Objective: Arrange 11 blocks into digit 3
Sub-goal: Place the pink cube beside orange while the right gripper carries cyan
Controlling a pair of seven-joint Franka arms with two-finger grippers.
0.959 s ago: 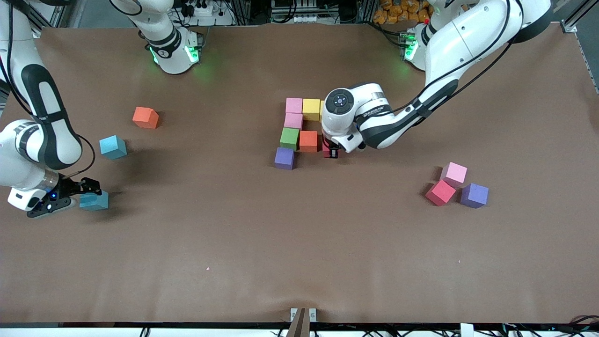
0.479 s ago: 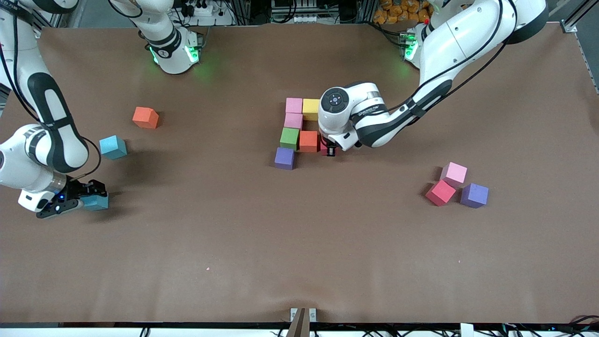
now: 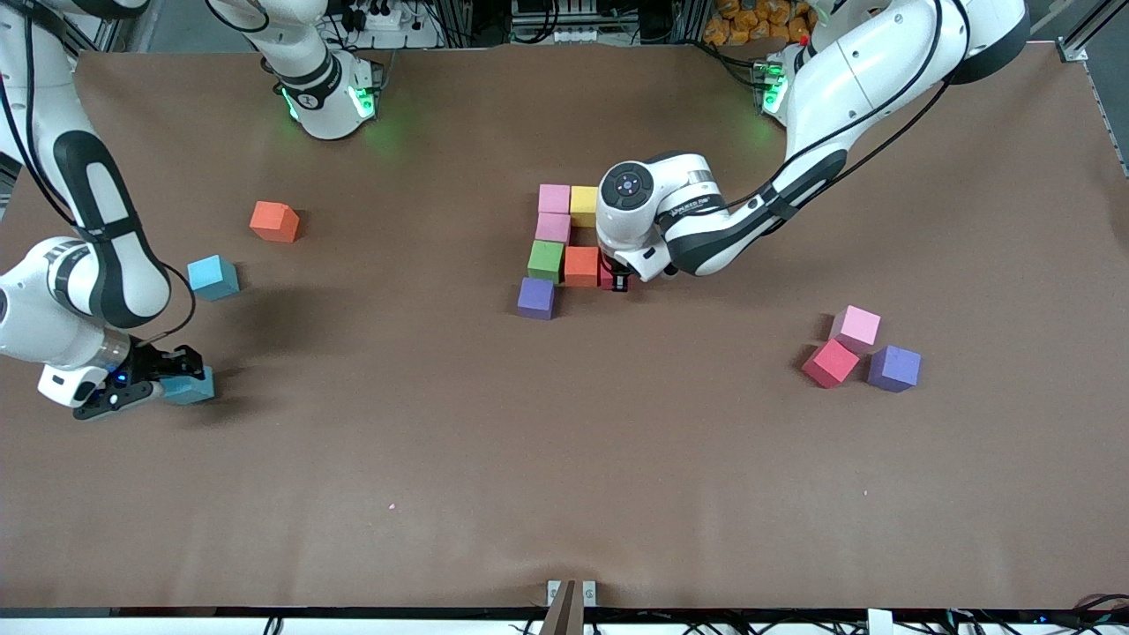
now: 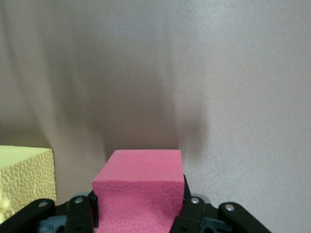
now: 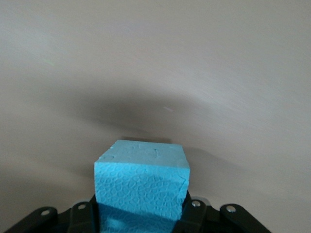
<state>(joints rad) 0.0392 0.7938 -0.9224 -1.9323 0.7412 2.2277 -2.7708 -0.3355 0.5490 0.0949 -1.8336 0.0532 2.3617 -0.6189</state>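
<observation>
Two end effectors are at work on the brown surface point(image 3: 564, 459), and we see each one clamped on a block.

We find the left end effector point(image 3: 619, 280) low at the partly built figure in the middle of the surface. Its fingers point(image 4: 192, 213) press the two sides of a red-pink block point(image 4: 138, 191), which sits just beside the orange block point(image 3: 581, 265) of the figure. In the left wrist view a yellow block point(image 4: 24, 177) shows close to the held one.

We count six blocks of the figure in the front view: two pink ones, the upper point(image 3: 554, 198) and the lower point(image 3: 553, 227), then a green block point(image 3: 545, 259) and a purple block point(image 3: 536, 297), all in one line that comes toward the front camera. The yellow one touches the upper pink block, and the orange one touches the green block.

We see the right end effector point(image 3: 168, 377) at the right arm's end of the surface, closed around a cyan block point(image 5: 141, 182). We cannot tell if this block rests on the surface or is a little above it.

We also notice loose blocks. A second cyan block point(image 3: 213, 277) and a second orange block point(image 3: 274, 221) lie near the right arm. Toward the left arm's end, a pink block point(image 3: 856, 327), a red block point(image 3: 830, 362) and a purple block point(image 3: 894, 368) lie close together.
</observation>
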